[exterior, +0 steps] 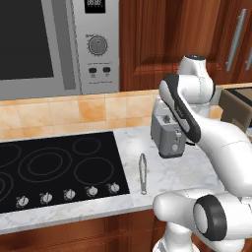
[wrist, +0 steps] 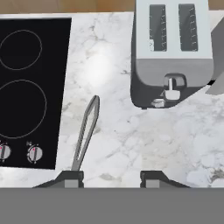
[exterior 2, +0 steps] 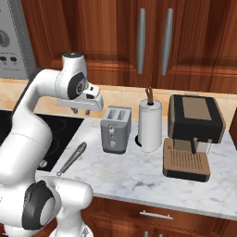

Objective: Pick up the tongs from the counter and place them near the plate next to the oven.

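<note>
Cooktop: black glass, at the far left of what I see; its knobs run along the front edge; not where I want the gripper wandering.
Tongs: lying flat on the marble tabletop, just right of the cooktop's edge and in front of the toaster; untouched; in the hand view they run lengthwise up from the left fingertip, the narrow end pointing toward the toaster.
Handling: I judge them light, stiff and slick, thin metal lying low on stone; likely to skid or pivot if pinched off-centre; I'd take both arms together near the middle, fingers across their length, and press down close to the surface.
Gripper: hanging above the tabletop, pointing down, empty; the fingers read as spread wide apart, so I wouldn't have to spread them before descending.
Toaster: grey, just behind the tongs; the nearest thing to clip during descent or lift.
Paper towel roll: upright beside the toaster; clear of the grasp.
Coffee machine: dark and brown, far right; well apart from the tongs.
</note>
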### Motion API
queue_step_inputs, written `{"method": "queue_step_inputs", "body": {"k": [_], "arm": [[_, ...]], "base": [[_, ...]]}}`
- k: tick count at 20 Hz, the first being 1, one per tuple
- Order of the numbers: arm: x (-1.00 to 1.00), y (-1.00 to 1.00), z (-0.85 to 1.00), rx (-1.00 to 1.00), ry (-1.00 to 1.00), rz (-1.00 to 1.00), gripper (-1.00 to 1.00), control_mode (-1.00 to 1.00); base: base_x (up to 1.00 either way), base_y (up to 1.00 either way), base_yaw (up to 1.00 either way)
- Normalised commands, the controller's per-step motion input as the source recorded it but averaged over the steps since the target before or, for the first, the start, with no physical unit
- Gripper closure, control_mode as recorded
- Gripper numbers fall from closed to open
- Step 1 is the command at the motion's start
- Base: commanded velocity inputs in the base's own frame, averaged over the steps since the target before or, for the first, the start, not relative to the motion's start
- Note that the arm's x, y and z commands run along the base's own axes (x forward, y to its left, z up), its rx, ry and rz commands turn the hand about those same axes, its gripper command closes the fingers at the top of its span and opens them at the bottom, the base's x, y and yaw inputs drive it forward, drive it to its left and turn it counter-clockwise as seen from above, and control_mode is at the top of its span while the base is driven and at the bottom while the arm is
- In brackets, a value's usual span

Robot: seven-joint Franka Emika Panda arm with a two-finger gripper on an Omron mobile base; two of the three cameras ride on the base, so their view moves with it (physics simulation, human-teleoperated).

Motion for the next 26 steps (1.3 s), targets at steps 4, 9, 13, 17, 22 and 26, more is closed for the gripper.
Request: {"method": "queue_step_inputs", "body": {"k": [4, 9, 13, 17, 22, 26], "arm": [[-0.51, 0.04, -0.02, -0.02, -0.17, 0.04, -1.00, -1.00], [-0.72, 0.03, -0.36, 0.00, -0.06, 0.06, -1.00, -1.00], [-0.10, 0.37, -0.75, 0.00, 0.04, -0.02, -1.00, -1.00], [0.11, 0.25, -0.63, 0.00, 0.08, -0.16, -1.00, -1.00], [0.20, 0.15, -0.45, 0.00, 0.09, -0.20, -1.00, -1.00], [0.09, 0.17, -0.64, 0.00, 0.10, -0.24, -1.00, -1.00]], "base": [[0.00, 0.00, 0.00], [0.00, 0.00, 0.00], [0.00, 0.00, 0.00], [0.00, 0.00, 0.00], [0.00, 0.00, 0.00], [0.00, 0.00, 0.00]]}}
